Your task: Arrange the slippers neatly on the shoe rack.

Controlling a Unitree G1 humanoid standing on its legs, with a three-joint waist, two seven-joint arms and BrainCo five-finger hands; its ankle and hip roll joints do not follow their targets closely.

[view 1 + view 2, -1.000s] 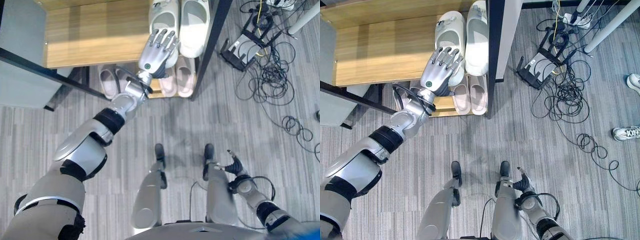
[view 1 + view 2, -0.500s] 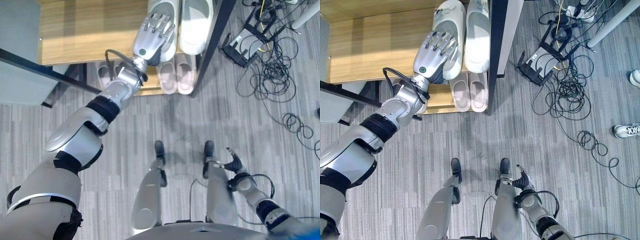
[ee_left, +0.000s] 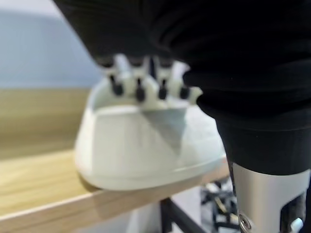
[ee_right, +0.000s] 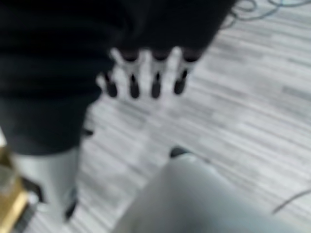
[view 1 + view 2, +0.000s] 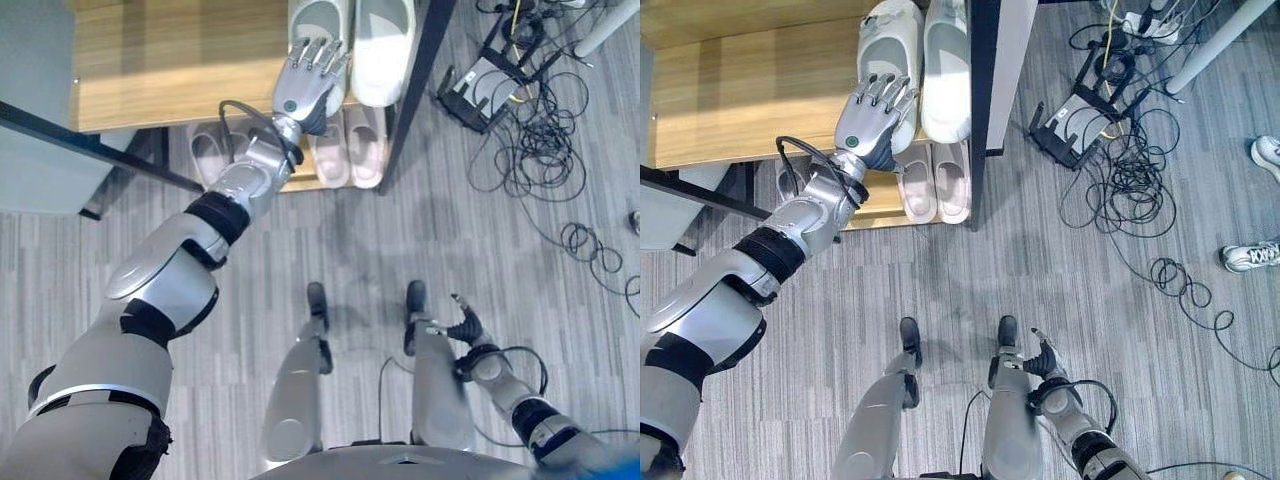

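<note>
Right hand: the right hand (image 5: 466,328) hangs low at the near right, over the grey striped floor (image 5: 330,240), with its fingers (image 4: 131,80) relaxed, a little apart, holding nothing.
Left hand: the left hand (image 5: 874,122) reaches far forward to the shoe rack (image 5: 760,95); its fingers (image 3: 138,87) are straight and slightly spread, laid on the heel end of the left white slipper (image 5: 888,45).
White slippers: the left one sits on the wooden top shelf with its heel at the near edge; the other white slipper (image 5: 946,60) lies just beside it on the right, parallel, toes pointing far.
Lower shelf: a pair of pale pink slippers (image 5: 936,180) sits under the white pair, side by side; further left, another pale pair (image 5: 212,158) is partly hidden behind the left arm.
Rack frame: a dark upright post (image 5: 984,100) stands just right of the white pair.
Floor, far right: a tangle of black cables (image 5: 1120,170) with a small black stand (image 5: 1070,125); a white sneaker (image 5: 1248,257) lies at the right edge.
</note>
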